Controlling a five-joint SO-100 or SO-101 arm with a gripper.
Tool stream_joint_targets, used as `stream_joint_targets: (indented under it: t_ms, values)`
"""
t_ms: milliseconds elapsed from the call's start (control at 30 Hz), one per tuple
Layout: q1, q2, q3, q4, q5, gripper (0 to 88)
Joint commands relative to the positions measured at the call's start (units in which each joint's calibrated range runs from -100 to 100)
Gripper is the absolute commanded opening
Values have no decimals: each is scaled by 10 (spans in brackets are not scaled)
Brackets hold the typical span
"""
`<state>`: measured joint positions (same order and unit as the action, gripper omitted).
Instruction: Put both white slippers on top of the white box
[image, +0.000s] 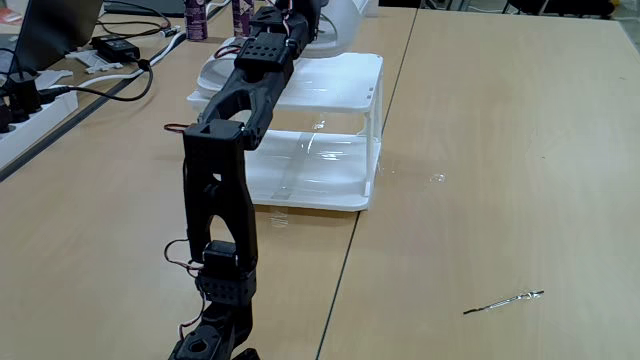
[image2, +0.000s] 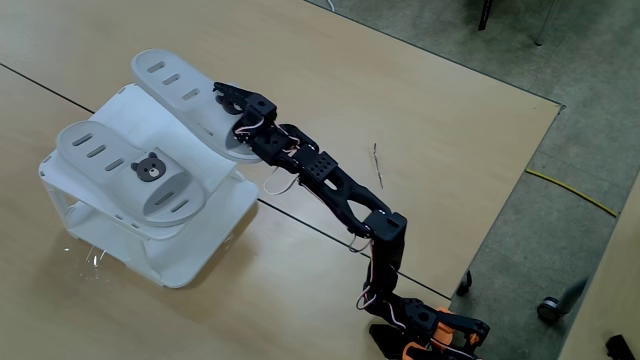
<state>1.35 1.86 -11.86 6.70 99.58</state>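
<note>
While the arm reaches out across the table, findings are as follows.

Gripper: the gripper (image2: 232, 112) sits at the heel end of one white slipper (image2: 190, 100); its fingers lie over that slipper's strap, clamped on it.

Slipper at fingers: is held up in the gripper, tilted above the white box (image2: 205, 235), with its heel end jutting past the box edge nearest the arm.

Second slipper: the bear-badge slipper (image2: 130, 175) lies flat on the box top, apart from the fingers.

Box position: stands on the wooden table (image: 500, 150); in a fixed view the upper shelf (image: 340, 85) and lower tray show behind the arm.

Edges and room: bare table surrounds the box on the right in a fixed view; a thin metal pin (image: 503, 301) lies well apart from it. Cables and a power strip (image: 25, 115) lie at the left table edge.

Arm pose: the arm (image2: 345, 195) rises from its base (image2: 425, 335) and stretches nearly straight toward the box.
</note>
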Motion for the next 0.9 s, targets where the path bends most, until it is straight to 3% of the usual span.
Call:
stream_joint_targets:
  t_ms: [0, 867]
  values:
    - [0, 29, -107, -3, 4, 8]
    - [-27, 312, -387, -4, 4, 8]
